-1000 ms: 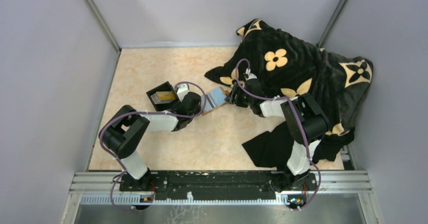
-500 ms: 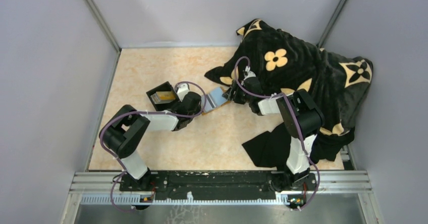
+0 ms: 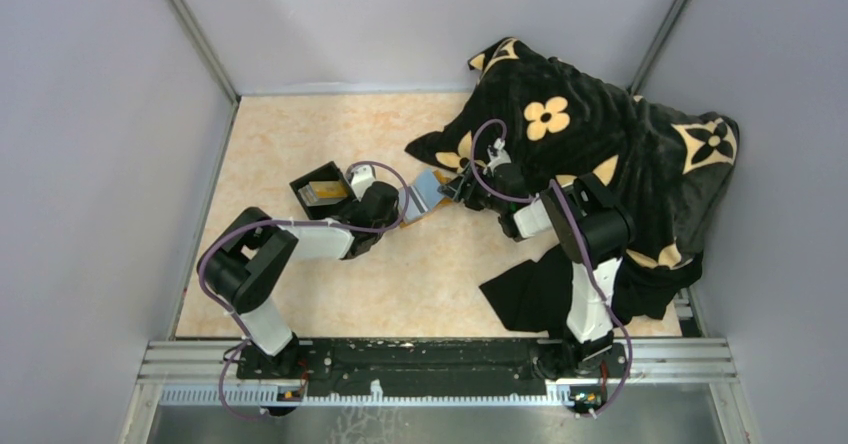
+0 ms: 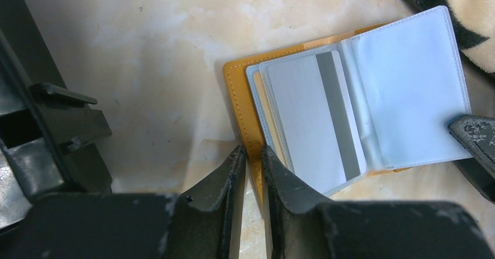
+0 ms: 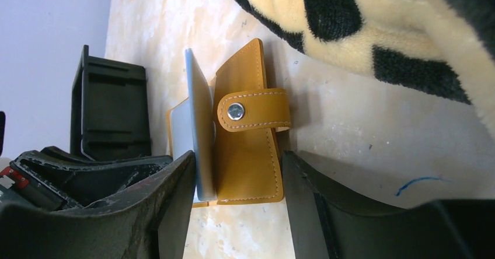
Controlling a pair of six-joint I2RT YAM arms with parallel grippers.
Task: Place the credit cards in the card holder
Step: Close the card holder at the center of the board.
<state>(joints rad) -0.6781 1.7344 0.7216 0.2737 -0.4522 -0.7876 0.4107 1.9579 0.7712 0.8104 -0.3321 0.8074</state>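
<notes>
The orange-tan card holder [image 4: 238,104] lies opened on the table, its clear sleeve pages [image 4: 408,78] spread to the right. A silver credit card [image 4: 309,125] with a dark stripe sits in a sleeve. My left gripper [image 4: 252,161] is shut on the holder's orange near edge. In the right wrist view the holder's other cover [image 5: 251,154], with its snap strap [image 5: 254,111], lies low beside a raised pale page [image 5: 199,125]. My right gripper [image 5: 239,180] is open and straddles cover and pages. From above, the holder [image 3: 428,194] sits between both grippers.
A black open box [image 3: 322,190] with something golden-tan inside stands just left of the left gripper. A black blanket with cream flowers [image 3: 600,144] is heaped at the back right, close to the holder. A black cloth [image 3: 535,289] lies by the right arm.
The right arm has swung its elbow leftward and its gripper has edged closer over the holder's raised page. The left gripper has kept its hold without moving.
</notes>
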